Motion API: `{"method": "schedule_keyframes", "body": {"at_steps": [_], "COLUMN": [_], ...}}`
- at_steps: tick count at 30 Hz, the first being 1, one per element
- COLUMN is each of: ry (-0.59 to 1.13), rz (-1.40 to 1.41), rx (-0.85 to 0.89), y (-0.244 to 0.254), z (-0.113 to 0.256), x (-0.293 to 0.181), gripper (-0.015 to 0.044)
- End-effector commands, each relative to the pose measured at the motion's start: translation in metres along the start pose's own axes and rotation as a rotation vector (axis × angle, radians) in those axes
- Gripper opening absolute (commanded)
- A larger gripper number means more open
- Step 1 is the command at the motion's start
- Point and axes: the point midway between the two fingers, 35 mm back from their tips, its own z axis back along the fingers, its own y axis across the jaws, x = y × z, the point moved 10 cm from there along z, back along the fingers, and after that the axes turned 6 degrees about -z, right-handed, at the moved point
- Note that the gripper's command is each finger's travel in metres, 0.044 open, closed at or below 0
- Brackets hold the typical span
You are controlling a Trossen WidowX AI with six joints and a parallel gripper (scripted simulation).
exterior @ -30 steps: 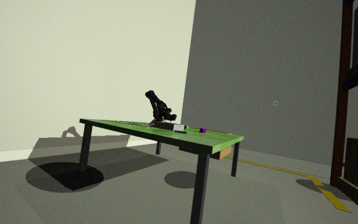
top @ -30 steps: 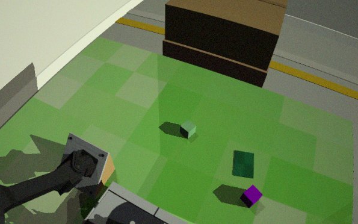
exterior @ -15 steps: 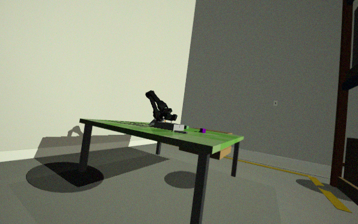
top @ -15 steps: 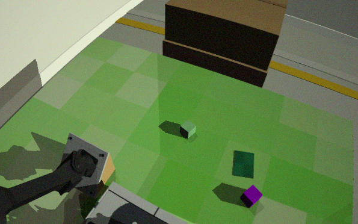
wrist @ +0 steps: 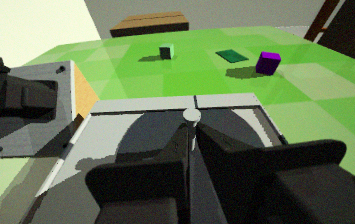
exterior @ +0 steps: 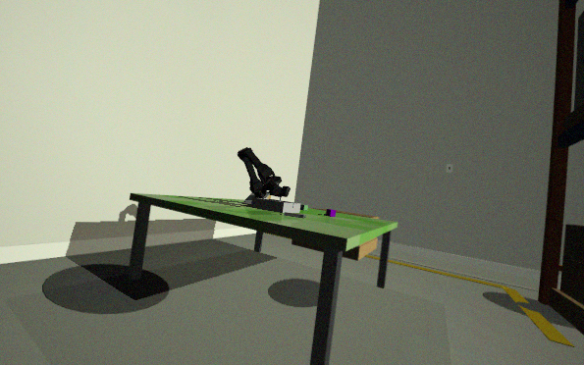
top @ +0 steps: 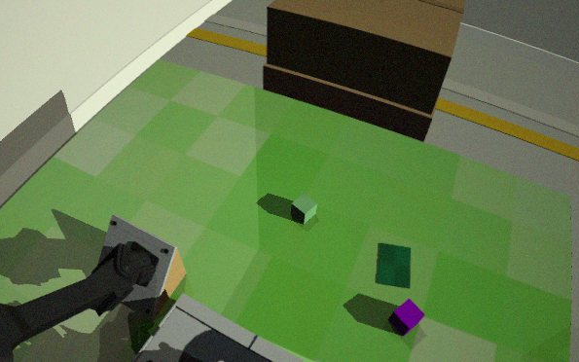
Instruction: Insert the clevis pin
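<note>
A pale wall and a grey one stand behind the green table [top: 381, 185] [exterior: 365, 228] [wrist: 311, 95]. The pin [top: 221, 361] [wrist: 192, 115] is over the tray [top: 221, 319] [exterior: 292, 208] [wrist: 144, 103], head up, grasped between the gripper's [exterior: 281, 195] [wrist: 192, 129] narrowly parted fingers. Its lower end is hard to make out, and I cannot tell whether it has entered either hole. The disc [top: 206, 345] [wrist: 151, 132] lies inside the tray, partly covered by the fingers in the wrist view; its middle hole is hidden there. From above, the bottom edge cuts off most of the tray and nearly all of the pin's head. In the exterior view, pin and disc are too small to judge. The arm [top: 55, 304] [exterior: 254, 172] [wrist: 26, 97] rises from a grey mount [top: 114, 231] [wrist: 65, 75] just beside the tray, the tightest side for moving. Beyond the tray's far rim there is more room: a pale green cube [top: 305, 207] [exterior: 304, 207] [wrist: 166, 51], a dark green patch [top: 393, 265] [wrist: 232, 55] and a purple block [top: 408, 316] [exterior: 332, 213] [wrist: 268, 63] all sit apart from it.
</note>
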Motion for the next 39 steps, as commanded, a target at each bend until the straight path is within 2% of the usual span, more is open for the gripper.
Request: {"method": "schedule_keyframes", "body": {"at_steps": [1,39], "ry": [0.000,-0.001], "rz": [-0.002,0.001], "rx": [-0.004,-0.003], "y": [-0.002,-0.013], "z": [0.000,0.002], "x": [0.000,0.000], "gripper": [0.0000,0.0000]}}
